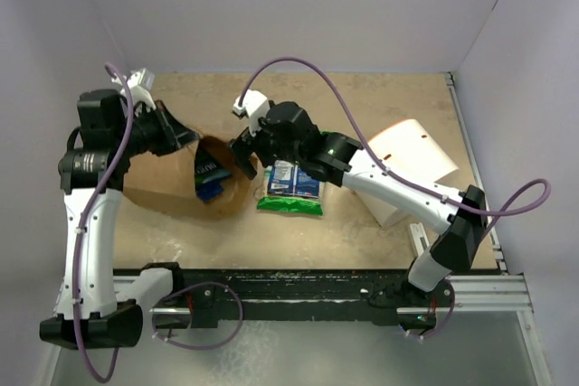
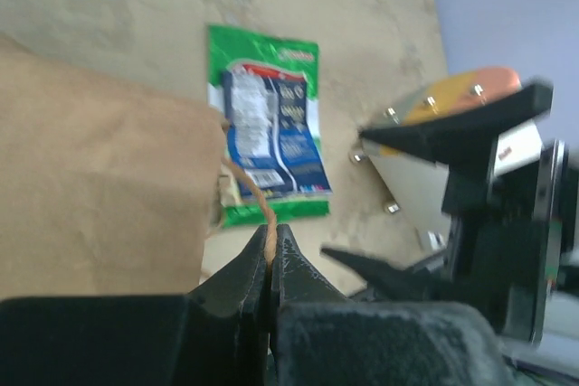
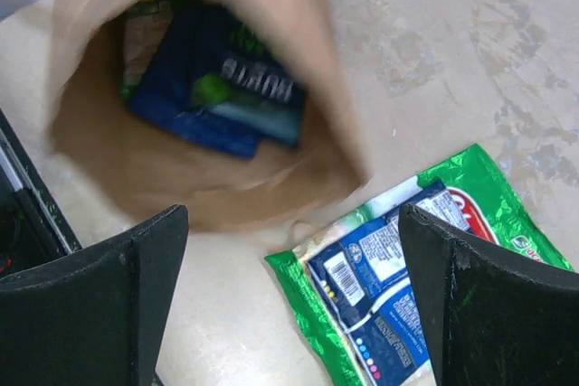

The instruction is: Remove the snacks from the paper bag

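Observation:
The brown paper bag (image 1: 158,183) lies on its side, mouth toward the middle. My left gripper (image 1: 185,137) is shut on the bag's thin twisted handle (image 2: 246,189), seen between the closed fingertips in the left wrist view (image 2: 271,234). Inside the bag a dark blue packet (image 3: 217,88) lies over a green one; it also shows in the top view (image 1: 210,178). On the table beside the mouth lies a green packet (image 1: 289,205) with a blue packet (image 1: 297,178) on top; both show in the wrist views (image 2: 267,124) (image 3: 398,277). My right gripper (image 1: 246,155) is open and empty above the bag's mouth (image 3: 291,214).
A white cylindrical container (image 1: 412,169) lies on its side at the right, under the right arm. White walls enclose the table at the back and sides. The black rail with the arm bases (image 1: 298,291) runs along the near edge.

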{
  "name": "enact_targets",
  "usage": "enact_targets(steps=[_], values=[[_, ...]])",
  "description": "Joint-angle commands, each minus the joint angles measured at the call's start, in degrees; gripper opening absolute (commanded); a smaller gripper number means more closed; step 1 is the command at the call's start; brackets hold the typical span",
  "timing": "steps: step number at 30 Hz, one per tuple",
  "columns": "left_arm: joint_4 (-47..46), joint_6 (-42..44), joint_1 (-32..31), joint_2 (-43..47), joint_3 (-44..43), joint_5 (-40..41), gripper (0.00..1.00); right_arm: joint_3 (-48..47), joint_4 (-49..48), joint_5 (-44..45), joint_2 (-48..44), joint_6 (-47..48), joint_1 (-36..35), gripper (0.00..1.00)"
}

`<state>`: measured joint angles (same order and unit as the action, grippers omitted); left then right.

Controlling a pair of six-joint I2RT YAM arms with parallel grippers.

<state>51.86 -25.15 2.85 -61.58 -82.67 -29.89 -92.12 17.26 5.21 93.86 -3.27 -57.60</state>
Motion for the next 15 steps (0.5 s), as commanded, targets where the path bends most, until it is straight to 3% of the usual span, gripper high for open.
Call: enact_targets(steps=[1,5,8,12,15], values=[[-1.4,-2.7,-0.1,5.9,5.0,-8.5,0.00,1.5,-8.2,-4.9,-3.6,-2.6,4.0,1.00],[9.1,1.1,-0.1,9.4,3.4,2.0,0.00,2.1,-7.2,-7.0,-2.4,-4.0,6.6,0.99],[14.5,0.9,-0.1,9.6,2.1,7.9,0.00,3.6,-7.3,-11.7,-2.2,0.4,6.6,1.00],[9.7,-2.0,-0.1,9.8,4.1,3.6,0.00,11.9,-14.0,-17.4,-6.6,11.4,2.8,1.00],[7.0,-5.0,-0.1,9.4,4.5,2.7,0.00,20.2,-19.3,-22.8,-11.1,25.1,-2.5,1.00]])
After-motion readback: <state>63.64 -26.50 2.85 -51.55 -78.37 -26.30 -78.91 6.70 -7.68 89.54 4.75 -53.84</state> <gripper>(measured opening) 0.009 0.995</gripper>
